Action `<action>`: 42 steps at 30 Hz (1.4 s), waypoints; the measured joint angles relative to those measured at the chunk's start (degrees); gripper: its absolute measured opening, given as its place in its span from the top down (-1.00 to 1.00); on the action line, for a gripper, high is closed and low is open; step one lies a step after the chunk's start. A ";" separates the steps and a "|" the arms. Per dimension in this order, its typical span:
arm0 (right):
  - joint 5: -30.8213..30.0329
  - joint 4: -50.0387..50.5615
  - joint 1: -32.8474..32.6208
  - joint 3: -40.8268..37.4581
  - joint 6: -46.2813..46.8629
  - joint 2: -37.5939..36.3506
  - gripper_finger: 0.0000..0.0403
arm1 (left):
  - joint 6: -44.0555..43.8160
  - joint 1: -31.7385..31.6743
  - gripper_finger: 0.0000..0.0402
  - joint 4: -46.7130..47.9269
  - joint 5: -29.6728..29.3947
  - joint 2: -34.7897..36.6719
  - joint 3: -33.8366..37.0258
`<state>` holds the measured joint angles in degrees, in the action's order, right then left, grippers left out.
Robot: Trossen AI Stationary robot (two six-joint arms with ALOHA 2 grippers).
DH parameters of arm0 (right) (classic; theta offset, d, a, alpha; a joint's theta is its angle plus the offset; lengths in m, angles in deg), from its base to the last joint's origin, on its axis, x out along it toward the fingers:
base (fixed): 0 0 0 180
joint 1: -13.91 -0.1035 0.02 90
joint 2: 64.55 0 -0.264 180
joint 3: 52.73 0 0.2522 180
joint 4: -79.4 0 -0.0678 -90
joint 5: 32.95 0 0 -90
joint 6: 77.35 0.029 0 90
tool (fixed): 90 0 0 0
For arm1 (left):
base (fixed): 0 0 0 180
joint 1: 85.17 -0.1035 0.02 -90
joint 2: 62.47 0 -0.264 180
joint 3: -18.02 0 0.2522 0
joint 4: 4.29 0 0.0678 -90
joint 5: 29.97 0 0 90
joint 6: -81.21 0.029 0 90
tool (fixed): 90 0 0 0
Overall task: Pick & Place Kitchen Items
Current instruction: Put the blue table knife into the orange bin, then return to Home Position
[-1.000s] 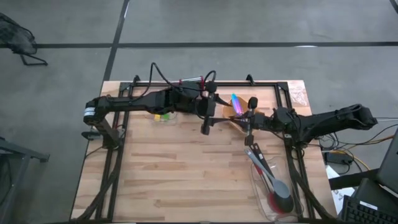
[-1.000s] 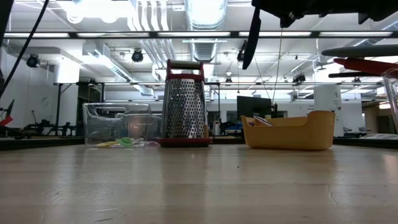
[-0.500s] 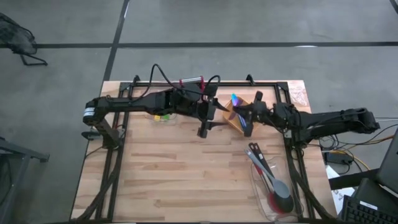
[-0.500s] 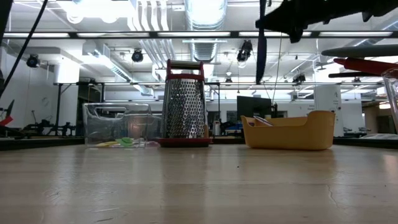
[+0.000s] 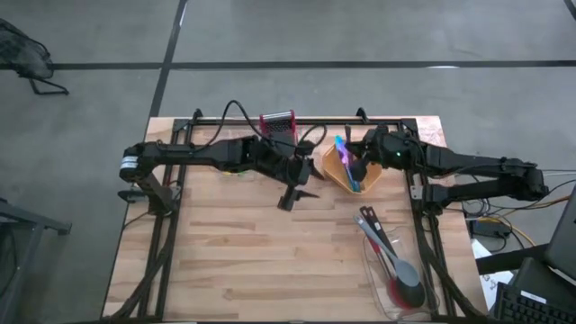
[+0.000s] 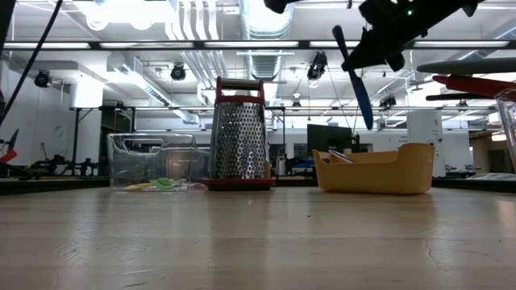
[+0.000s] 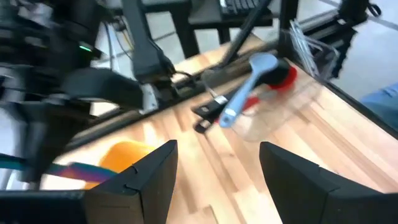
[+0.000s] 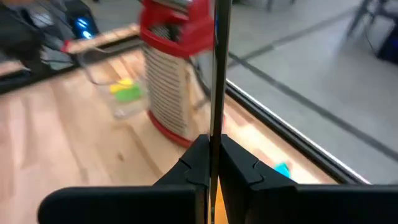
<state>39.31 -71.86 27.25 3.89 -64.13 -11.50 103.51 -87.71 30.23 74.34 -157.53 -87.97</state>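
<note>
Now your right gripper (image 5: 354, 167) is squeezed shut on a slim blue utensil (image 6: 355, 74), and it hangs right over the orange tray (image 5: 335, 171) at the back of the table. A second ago that gripper was nearer the middle of the table, and the blue utensil hung almost straight down; since then the arm has swung back toward the tray, and the utensil now leans with its lower end aimed down at the tray. That looks to me like the drop is close, so you likely only need to lower it a bit and let go. A purple utensil (image 5: 341, 143) already lies in the tray. Your left gripper (image 5: 290, 196) is partly open and holds nothing. It has slid a little away from the tray and now waits over the bare wood just in front of the red-topped box grater (image 5: 277, 123). Farther out, the long spoons and spatula (image 5: 389, 258) lie in a clear bin (image 5: 378, 281) near the front right corner, and small yellow and green pieces (image 6: 160, 184) sit in another clear bin (image 6: 153, 150) beside the grater.
</note>
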 joint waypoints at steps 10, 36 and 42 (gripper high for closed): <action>3.54 12.15 6.47 1.60 6.14 7.27 0.94 | -7.07 1.48 -0.16 -15.06 -0.33 4.77 16.16; 7.26 22.41 11.09 6.34 8.50 27.02 0.66 | -20.96 1.97 0.15 -40.44 -0.75 13.97 42.35; 7.30 22.66 10.98 6.40 7.10 25.24 0.44 | -20.98 2.00 0.70 -40.26 -0.71 14.31 42.97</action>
<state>46.62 -49.20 38.23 10.30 -57.03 13.74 82.53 -85.71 -10.04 73.63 -143.22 -45.00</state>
